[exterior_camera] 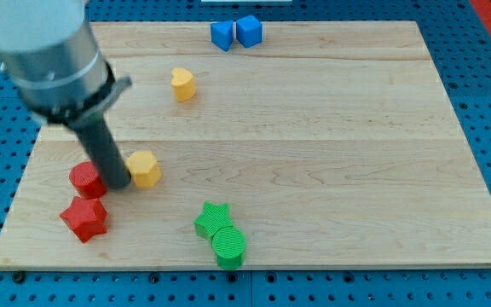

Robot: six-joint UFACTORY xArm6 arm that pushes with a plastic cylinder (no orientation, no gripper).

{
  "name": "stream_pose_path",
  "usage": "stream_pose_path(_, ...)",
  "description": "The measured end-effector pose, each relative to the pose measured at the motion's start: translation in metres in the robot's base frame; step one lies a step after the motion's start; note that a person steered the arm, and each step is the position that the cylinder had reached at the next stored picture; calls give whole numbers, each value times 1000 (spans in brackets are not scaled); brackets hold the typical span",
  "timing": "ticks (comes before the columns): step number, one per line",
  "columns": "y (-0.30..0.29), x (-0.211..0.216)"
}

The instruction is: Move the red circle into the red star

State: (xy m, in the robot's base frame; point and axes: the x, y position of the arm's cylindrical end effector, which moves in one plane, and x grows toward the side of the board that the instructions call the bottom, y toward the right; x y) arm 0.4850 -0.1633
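Observation:
The red circle point(84, 179) lies at the board's lower left. The red star point(84, 218) lies just below it, close to or touching it. My tip point(117, 184) is on the board right beside the red circle's right edge, between it and a yellow hexagon-like block point(146, 169). The dark rod rises up and left to the grey arm body point(49, 51).
A yellow heart-like block point(182, 83) sits at the upper middle-left. Two blue blocks point(222, 35) point(249, 31) touch at the top edge. A green star point(212, 219) and a green circle point(228, 247) touch at the bottom centre. The wooden board point(356, 153) rests on a blue pegboard.

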Motion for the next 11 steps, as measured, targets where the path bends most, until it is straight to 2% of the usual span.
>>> stream_pose_path(1, 17, -30)
stream_pose_path(3, 1, -28)
stream_pose_path(4, -46, -27)
stream_pose_path(6, -40, 23)
stream_pose_path(11, -29, 32)
